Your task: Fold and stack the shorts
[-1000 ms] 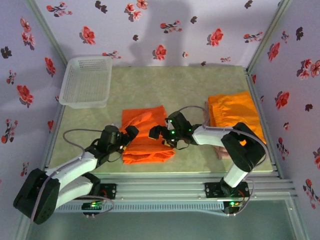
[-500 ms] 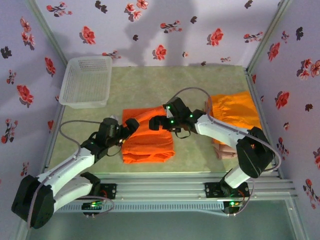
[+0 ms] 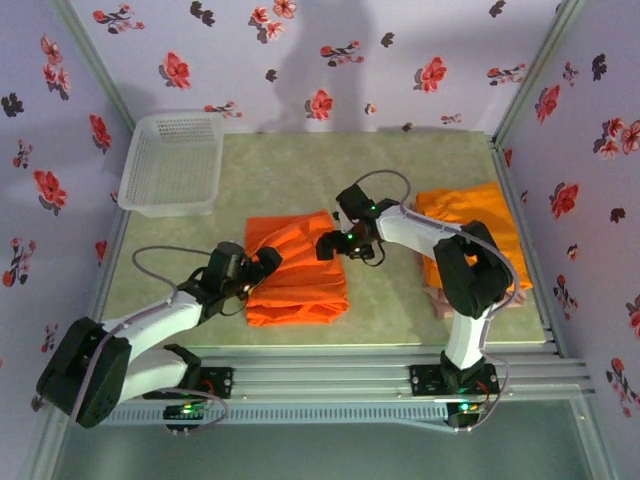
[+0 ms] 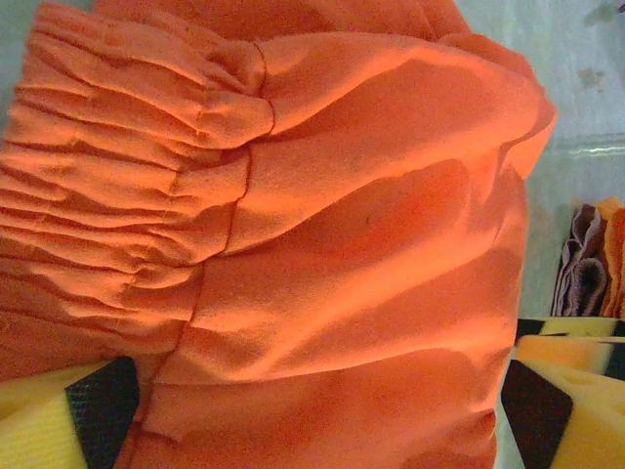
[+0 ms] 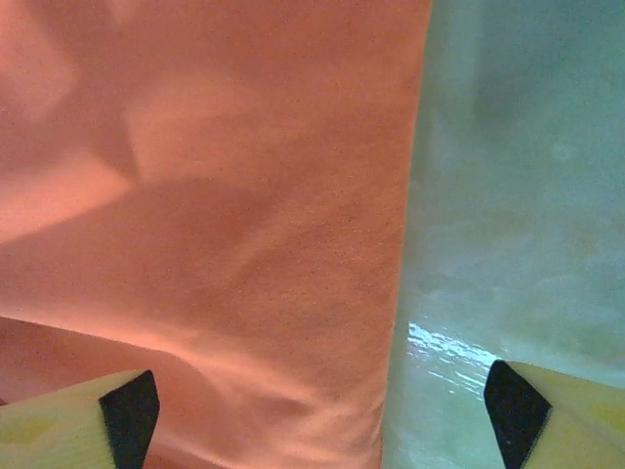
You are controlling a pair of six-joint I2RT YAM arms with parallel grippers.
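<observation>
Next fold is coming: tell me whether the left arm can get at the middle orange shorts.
Probably yes: the left end effector sits open at the left edge of the middle orange shorts, with nothing lying between them.

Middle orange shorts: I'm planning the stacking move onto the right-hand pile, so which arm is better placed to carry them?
Probably the right. The right pincer is open at the middle orange shorts' right edge, the side facing the pile; the left pincer sits at their left edge.
</observation>
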